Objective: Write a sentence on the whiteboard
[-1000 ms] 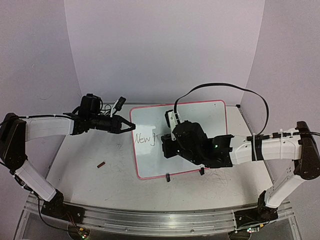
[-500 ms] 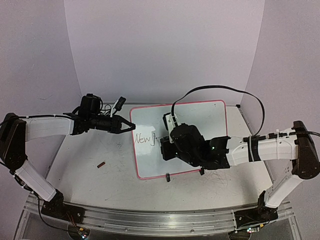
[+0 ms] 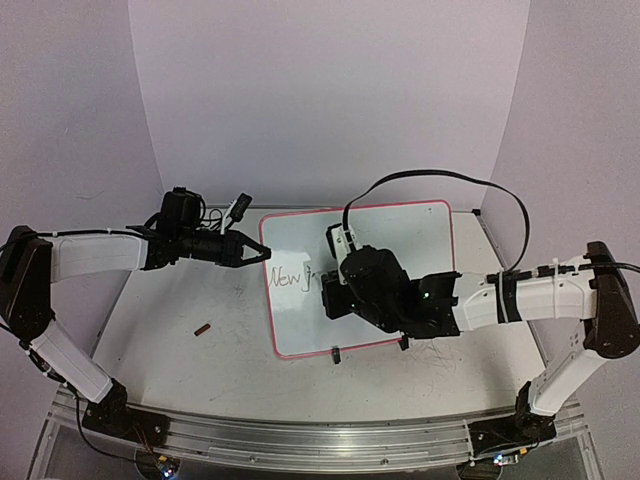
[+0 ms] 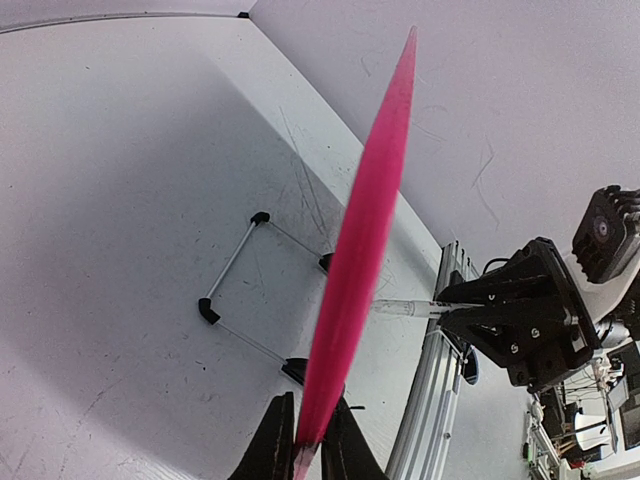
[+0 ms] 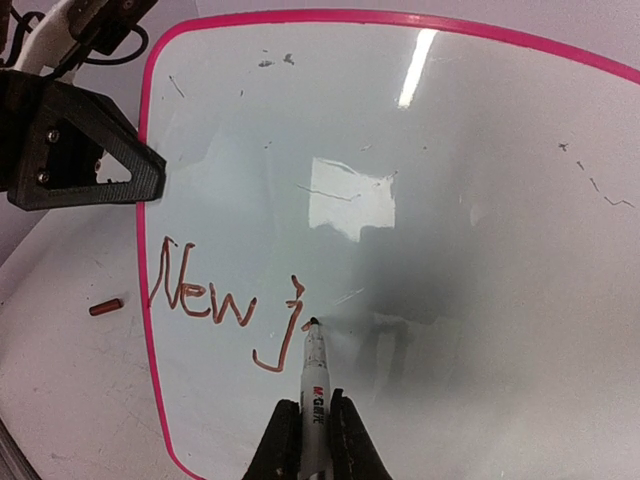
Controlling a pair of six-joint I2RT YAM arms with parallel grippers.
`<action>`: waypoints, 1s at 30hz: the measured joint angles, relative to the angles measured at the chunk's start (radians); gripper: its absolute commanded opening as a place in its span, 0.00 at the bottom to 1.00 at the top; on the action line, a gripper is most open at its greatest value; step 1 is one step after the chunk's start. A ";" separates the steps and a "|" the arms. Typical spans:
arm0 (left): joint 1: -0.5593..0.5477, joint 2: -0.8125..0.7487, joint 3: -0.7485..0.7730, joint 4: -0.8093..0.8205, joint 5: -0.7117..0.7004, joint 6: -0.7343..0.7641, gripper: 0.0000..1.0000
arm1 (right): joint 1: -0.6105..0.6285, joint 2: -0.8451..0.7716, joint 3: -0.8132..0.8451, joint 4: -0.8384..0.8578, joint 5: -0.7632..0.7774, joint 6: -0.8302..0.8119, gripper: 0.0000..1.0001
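Right jaws, gripping a thin white marker [image 5: 313, 385], have barely moved; left jaws still pinch the pink-rimmed whiteboard [image 3: 410, 235].

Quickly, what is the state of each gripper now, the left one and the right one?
Left gripper: closed, holding the whiteboard by its pink rim.
Right gripper: closed, holding the marker.

Bright even light, glare patches on whiteboard [image 5: 520, 200]

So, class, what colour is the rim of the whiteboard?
The whiteboard rim is bright pink, clearest in the right wrist view.
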 measured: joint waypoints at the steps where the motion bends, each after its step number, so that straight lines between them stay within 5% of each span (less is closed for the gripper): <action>1: 0.000 0.000 0.000 0.000 0.000 0.000 0.10 | 0.000 0.000 0.000 0.000 0.000 0.000 0.00; 30: 0.000 0.000 0.000 0.000 -0.001 0.000 0.10 | 0.001 -0.007 -0.026 -0.002 -0.022 0.046 0.00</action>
